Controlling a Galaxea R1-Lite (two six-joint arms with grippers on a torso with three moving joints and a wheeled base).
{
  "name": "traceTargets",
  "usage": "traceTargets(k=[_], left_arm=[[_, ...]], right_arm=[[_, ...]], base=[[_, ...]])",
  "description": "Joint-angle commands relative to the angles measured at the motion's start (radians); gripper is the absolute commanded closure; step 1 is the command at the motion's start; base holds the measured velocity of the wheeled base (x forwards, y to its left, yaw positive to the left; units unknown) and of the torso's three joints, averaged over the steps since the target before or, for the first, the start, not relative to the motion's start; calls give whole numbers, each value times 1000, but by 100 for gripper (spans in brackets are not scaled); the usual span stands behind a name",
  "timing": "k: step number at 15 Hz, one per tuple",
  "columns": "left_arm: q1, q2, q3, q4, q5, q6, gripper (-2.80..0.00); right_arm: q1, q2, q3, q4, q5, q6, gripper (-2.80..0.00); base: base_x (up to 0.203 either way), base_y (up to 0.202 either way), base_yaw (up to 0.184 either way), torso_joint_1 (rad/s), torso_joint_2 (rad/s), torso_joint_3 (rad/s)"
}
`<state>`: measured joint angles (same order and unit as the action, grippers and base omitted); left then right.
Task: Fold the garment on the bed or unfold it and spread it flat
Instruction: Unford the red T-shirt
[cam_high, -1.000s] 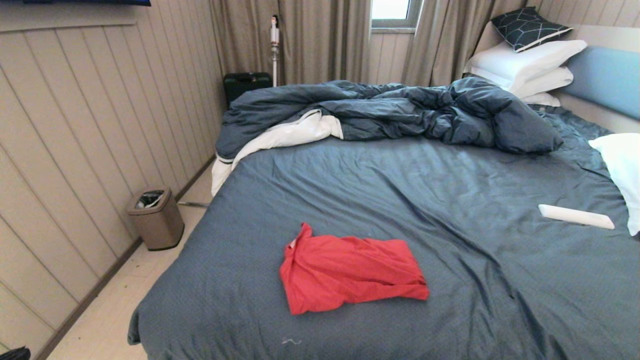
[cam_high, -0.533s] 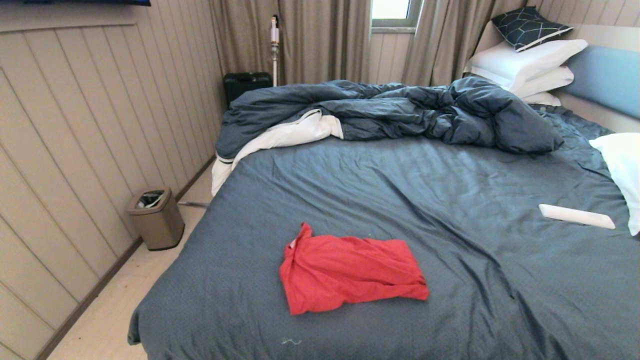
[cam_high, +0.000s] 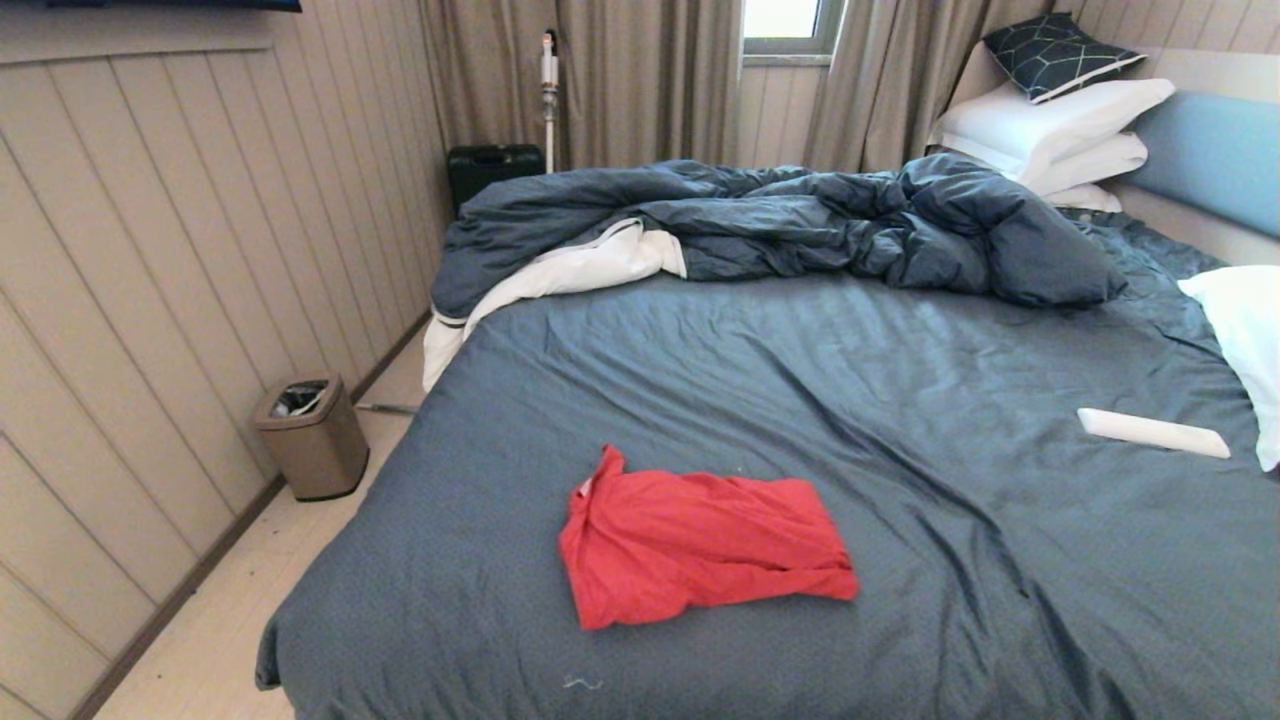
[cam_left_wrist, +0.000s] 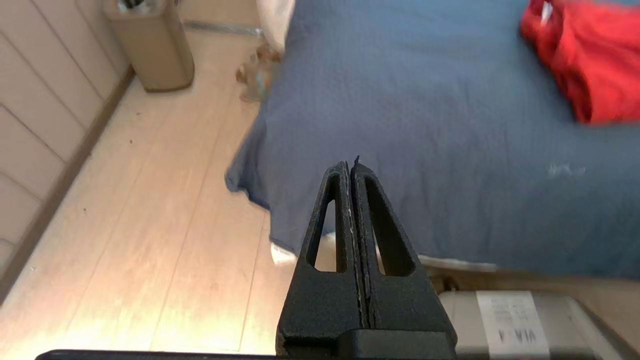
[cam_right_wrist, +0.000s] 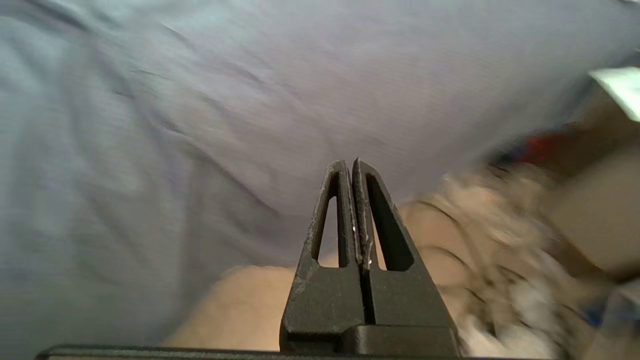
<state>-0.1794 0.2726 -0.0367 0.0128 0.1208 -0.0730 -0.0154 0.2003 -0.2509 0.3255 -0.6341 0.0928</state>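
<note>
Red garment lying crumpled near 6 o'clock edge of bed, neck tag toward 10 o'clock. Left gripper and right gripper both pressed together, hanging off bed edge. Opening first, pinching two corners, pulling flat.

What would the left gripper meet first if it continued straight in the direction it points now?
Probably the bed: the shut left gripper points at its blue sheet near the corner, short of the garment. Depth is unclear.
</note>
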Motion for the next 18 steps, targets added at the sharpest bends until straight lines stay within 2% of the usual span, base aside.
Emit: traceTargets(k=[1, 3, 4, 5, 6, 8, 10, 11, 12, 16, 17, 18], left_arm=[[0, 5, 20, -78, 4, 10, 0], [0, 5, 34, -253, -4, 96, 0], [0, 5, 36, -256, -7, 115, 0], [0, 5, 37, -245, 0, 105, 0], [0, 5, 37, -248, 17, 101, 0], [0, 5, 37, -265, 65, 94, 0], [5, 4, 37, -285, 228, 87, 0], [32, 4, 37, -287, 277, 86, 0], [65, 4, 37, -289, 318, 86, 0], [104, 0, 37, -290, 316, 118, 0], [127, -17, 37, -287, 309, 123, 0], [147, -63, 37, -270, 270, 132, 0]], right_arm=[[6, -83, 23, -50, 92, -10, 0], [9, -173, 71, -110, 210, -67, 0], [10, -199, 99, -126, 266, -153, 0], [11, -200, 113, -136, 323, -191, 0], [11, -200, 116, -139, 361, -188, 0], [11, -200, 122, -147, 378, -159, 0], [11, -200, 186, -271, 379, -160, 0], [11, -200, 202, -340, 386, -153, 0], [11, -200, 209, -349, 395, -142, 0], [12, -200, 210, -346, 427, -143, 0], [12, -200, 211, -344, 481, -142, 0], [11, -200, 210, -327, 514, -139, 0]], base=[[0, 0, 0, 0, 0, 0], [0, 0, 0, 0, 0, 0], [0, 0, 0, 0, 0, 0], [0, 0, 0, 0, 0, 0], [0, 0, 0, 0, 0, 0], [0, 0, 0, 0, 0, 0], [0, 0, 0, 0, 0, 0], [0, 0, 0, 0, 0, 0], [0, 0, 0, 0, 0, 0], [0, 0, 0, 0, 0, 0], [0, 0, 0, 0, 0, 0], [0, 0, 0, 0, 0, 0]])
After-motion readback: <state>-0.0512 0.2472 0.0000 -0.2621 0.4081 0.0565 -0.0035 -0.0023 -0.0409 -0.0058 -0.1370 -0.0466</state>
